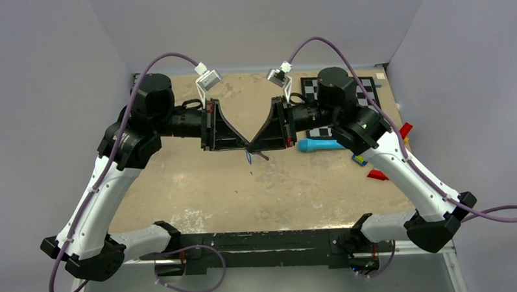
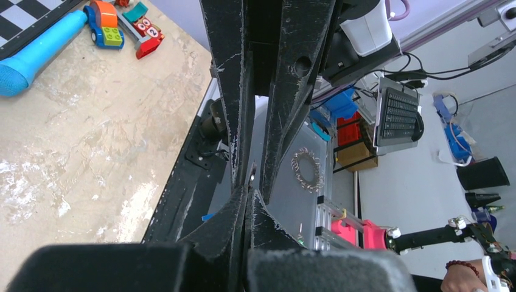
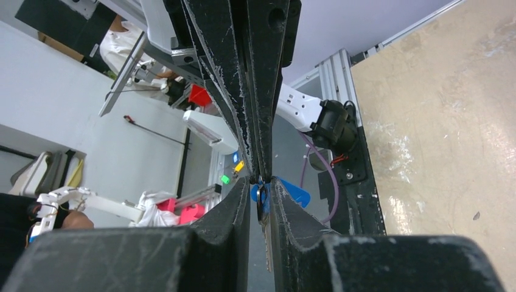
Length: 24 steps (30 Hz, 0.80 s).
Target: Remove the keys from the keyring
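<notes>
Your left gripper [image 2: 249, 193] pinches the keys [image 3: 262, 210], thin grey blades on blue plastic; your right gripper [image 3: 260, 184] flanks them, narrowly parted.

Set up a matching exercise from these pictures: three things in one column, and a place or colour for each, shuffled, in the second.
Things:
1. keys
2. tube
3. checkerboard

Place or colour:
a. light blue, lying flat beside the right arm
b. black and white, at the far right corner
c. hanging in mid-air at the centre

Pairs: 1-c, 2-a, 3-b
</notes>
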Tool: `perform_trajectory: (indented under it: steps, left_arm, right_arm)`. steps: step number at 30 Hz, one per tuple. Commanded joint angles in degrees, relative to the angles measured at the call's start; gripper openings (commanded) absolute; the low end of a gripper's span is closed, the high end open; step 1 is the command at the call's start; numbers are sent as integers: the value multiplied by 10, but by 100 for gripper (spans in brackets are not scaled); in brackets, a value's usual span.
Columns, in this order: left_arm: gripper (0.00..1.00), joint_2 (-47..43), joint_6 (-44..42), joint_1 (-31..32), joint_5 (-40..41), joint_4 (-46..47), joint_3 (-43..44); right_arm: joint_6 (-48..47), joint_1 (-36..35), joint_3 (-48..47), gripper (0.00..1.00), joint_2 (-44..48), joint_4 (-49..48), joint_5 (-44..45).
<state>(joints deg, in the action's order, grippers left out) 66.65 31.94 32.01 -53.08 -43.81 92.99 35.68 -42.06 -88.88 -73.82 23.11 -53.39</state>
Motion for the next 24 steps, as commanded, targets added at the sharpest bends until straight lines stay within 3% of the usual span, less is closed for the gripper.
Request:
perform_trajectory:
  steps: [1,6,9,24]
  left_arm:
    - [0,-14,23,2,14,31,3]
    - [0,-25,62,2,23,76,-20]
    - [0,-31,80,2,35,96,-31]
    - [0,-79,175,2,119,197,-81]
  right_arm:
    - [7,-1,4,15,15,-29,5]
    - [15,-2,10,9,18,-36,12]
    - [23,-1,10,0,17,-47,17]
    - [92,-1,18,0,10,-165,35]
